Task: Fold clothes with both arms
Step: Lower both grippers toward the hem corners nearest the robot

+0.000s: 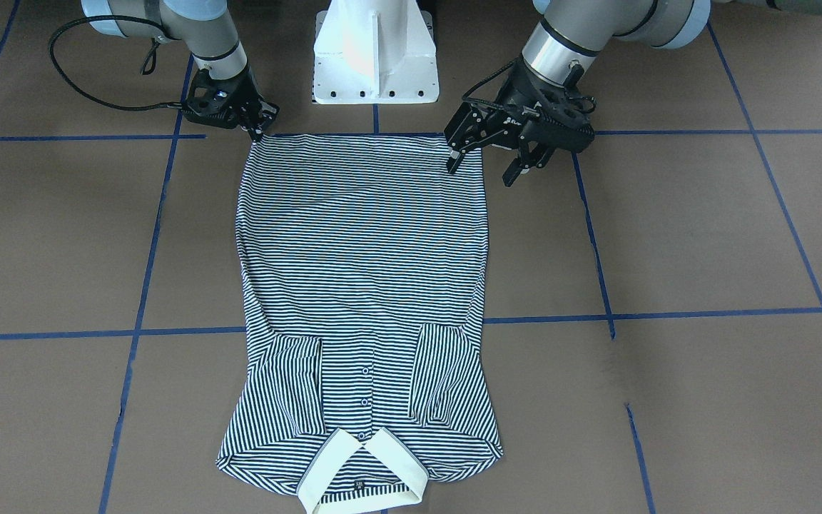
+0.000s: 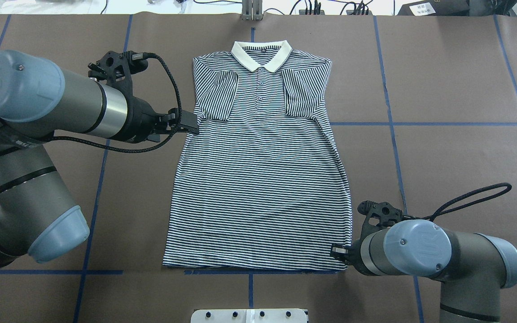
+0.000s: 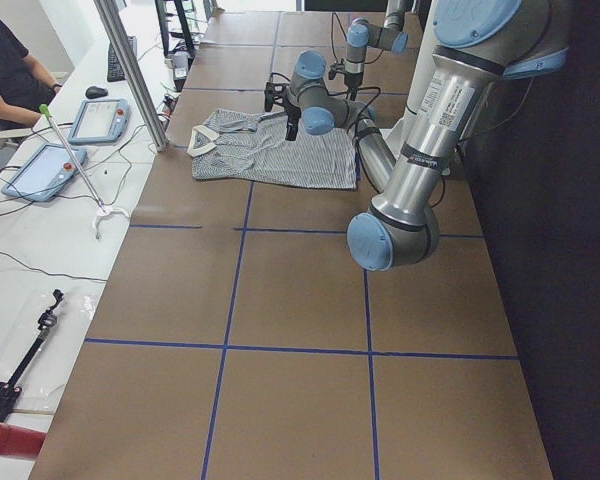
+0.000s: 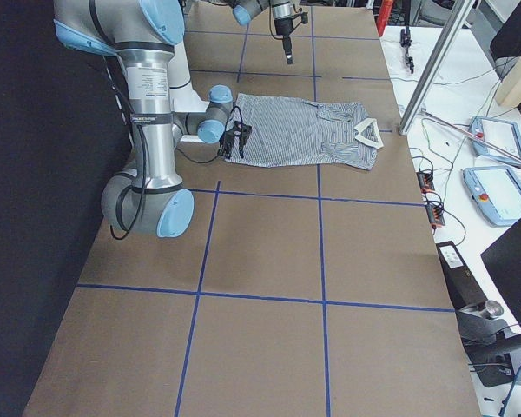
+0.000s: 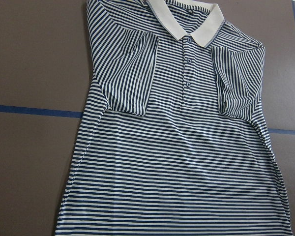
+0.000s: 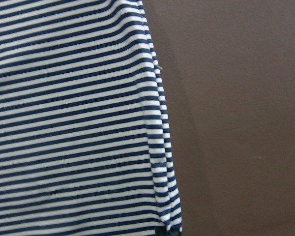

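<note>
The striped polo shirt lies flat on the brown table, front up. Its cream collar is at the far side from the robot, and both sleeves are folded in over the chest. My right gripper is down at the table, its fingers closed together on the shirt's near hem corner. The right wrist view shows that side edge of the shirt close up. My left gripper hangs open, raised above the shirt's other side, holding nothing. From there the left wrist view looks down on the shirt.
The white pedestal base stands just behind the hem. Blue tape lines cross the table. Beyond the collar end there are a metal post, tablets and a seated person.
</note>
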Controlling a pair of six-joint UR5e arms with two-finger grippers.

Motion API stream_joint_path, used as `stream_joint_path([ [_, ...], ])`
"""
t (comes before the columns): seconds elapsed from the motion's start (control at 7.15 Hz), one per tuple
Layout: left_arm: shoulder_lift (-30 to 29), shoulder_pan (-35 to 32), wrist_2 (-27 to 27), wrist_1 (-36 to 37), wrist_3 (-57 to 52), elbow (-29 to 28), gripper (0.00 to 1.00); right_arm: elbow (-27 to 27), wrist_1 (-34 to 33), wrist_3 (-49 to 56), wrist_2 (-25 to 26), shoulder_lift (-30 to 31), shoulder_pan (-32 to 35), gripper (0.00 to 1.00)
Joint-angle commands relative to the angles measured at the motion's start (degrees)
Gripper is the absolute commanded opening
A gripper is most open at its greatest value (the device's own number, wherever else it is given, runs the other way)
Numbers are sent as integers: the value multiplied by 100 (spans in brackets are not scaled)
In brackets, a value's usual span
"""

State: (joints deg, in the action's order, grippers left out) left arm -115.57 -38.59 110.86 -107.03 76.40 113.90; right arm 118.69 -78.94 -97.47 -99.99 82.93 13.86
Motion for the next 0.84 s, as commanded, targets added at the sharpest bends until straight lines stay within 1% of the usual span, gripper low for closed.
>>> stream_joint_path([
  [0.0, 217, 549, -133, 24, 1386, 149, 100, 198, 2, 17, -55, 4, 117, 0],
  [0.14, 471, 1128, -726, 381, 1804, 411, 100, 321, 11, 35, -55, -5, 144, 0],
  [0.28, 491, 1752, -1446, 1202, 2434, 544, 100, 409, 54, 70, -90, 4, 179, 0],
  [0.42, 517, 2237, -1836, 1532, 2710, 511, 100, 418, 63, 70, -186, -5, 257, 0],
  [0.7, 640, 2766, -2163, 1527, 3273, 240, 100, 445, 72, 79, -196, -14, 293, 0],
])
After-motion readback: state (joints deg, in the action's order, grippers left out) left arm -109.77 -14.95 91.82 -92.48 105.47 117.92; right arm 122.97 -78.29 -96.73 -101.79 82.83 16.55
